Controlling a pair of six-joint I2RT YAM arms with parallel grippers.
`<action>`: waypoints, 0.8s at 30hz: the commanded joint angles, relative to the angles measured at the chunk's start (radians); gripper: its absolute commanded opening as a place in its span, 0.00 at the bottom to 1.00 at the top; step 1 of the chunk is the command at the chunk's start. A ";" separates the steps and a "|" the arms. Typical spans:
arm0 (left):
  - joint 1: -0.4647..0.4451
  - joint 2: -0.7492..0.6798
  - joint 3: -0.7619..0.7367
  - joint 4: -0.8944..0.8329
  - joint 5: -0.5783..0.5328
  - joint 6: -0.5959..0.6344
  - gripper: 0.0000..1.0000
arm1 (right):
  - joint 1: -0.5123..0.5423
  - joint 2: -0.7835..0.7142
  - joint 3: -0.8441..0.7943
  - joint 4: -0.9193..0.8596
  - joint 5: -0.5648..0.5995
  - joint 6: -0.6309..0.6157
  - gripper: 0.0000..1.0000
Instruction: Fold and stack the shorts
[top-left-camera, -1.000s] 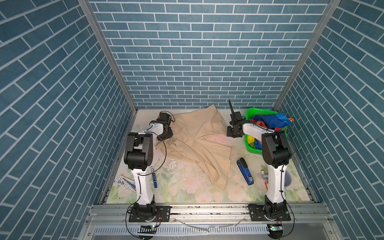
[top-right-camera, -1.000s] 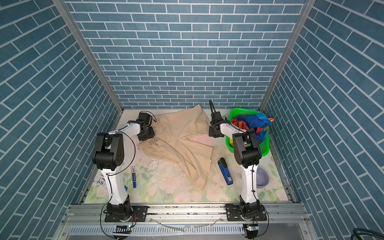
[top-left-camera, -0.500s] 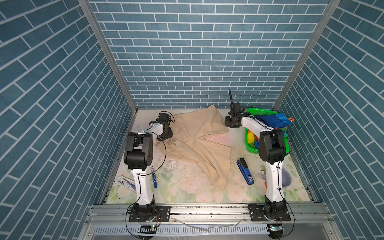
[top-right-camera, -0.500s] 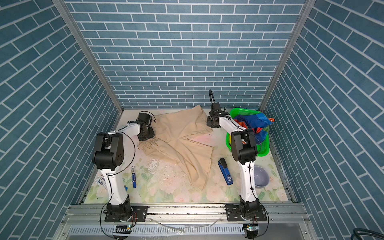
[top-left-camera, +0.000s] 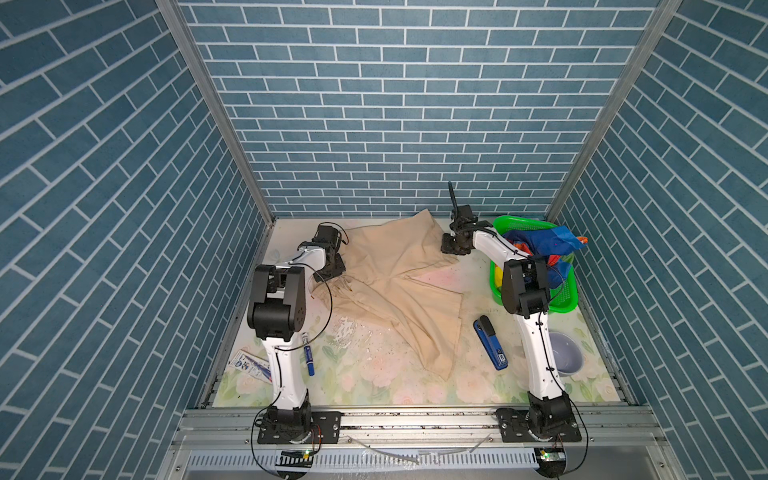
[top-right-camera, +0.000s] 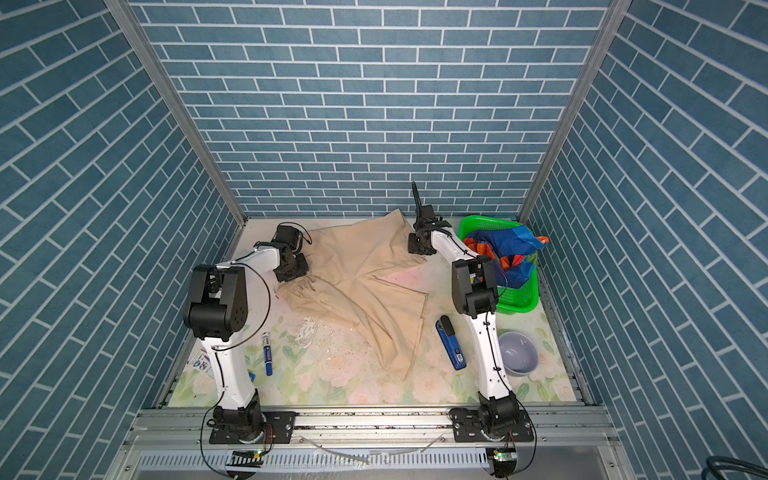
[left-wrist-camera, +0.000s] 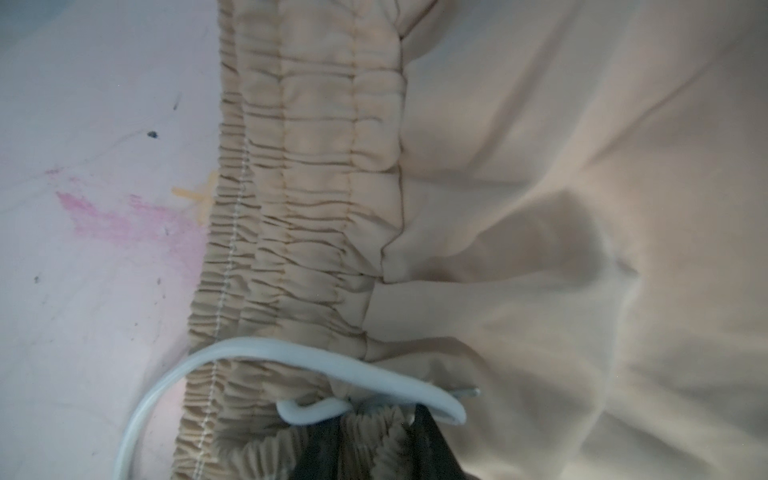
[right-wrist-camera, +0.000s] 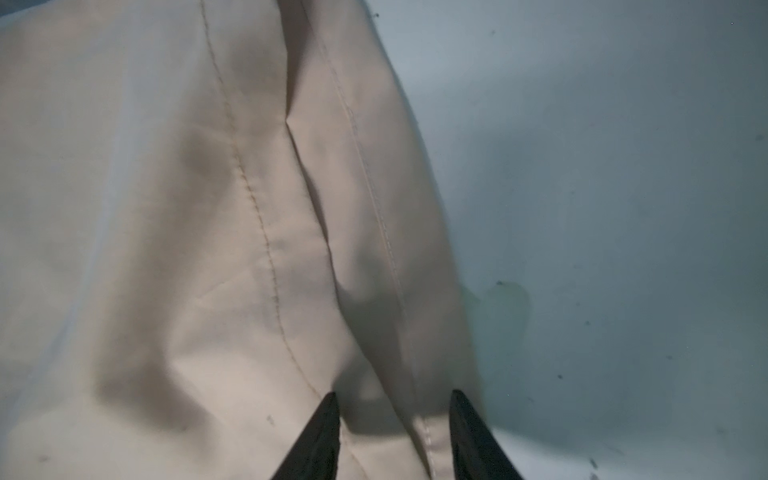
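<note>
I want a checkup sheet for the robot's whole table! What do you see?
Surface: floral table, scuffed with white patches.
Job's things: beige shorts spread out, unfolded; rainbow shorts bunched in green basket.
Clutter: blue stapler, marker, grey bowl, packet.
End effectors: left end effector pinches beige waistband; right end effector open over a leg hem.
Cables: black cable loops beside left arm.
Surroundings: blue brick walls.

The right tool (right-wrist-camera: 392, 399) has let go: its jaws, shut a second ago, now stand apart over the leg hem of the beige shorts (top-left-camera: 390, 282). It has moved farther back and slightly left. The left tool (left-wrist-camera: 374, 419) has tightened a little on the waistband.
</note>
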 joint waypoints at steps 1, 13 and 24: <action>0.010 0.034 -0.029 -0.048 -0.001 -0.001 0.30 | 0.004 0.019 0.018 -0.019 -0.035 -0.015 0.43; 0.010 0.040 -0.027 -0.052 -0.001 -0.002 0.28 | 0.008 0.005 -0.007 0.001 -0.054 -0.007 0.06; 0.019 0.046 -0.028 -0.057 -0.001 -0.002 0.27 | 0.001 -0.191 -0.248 0.143 0.169 0.019 0.00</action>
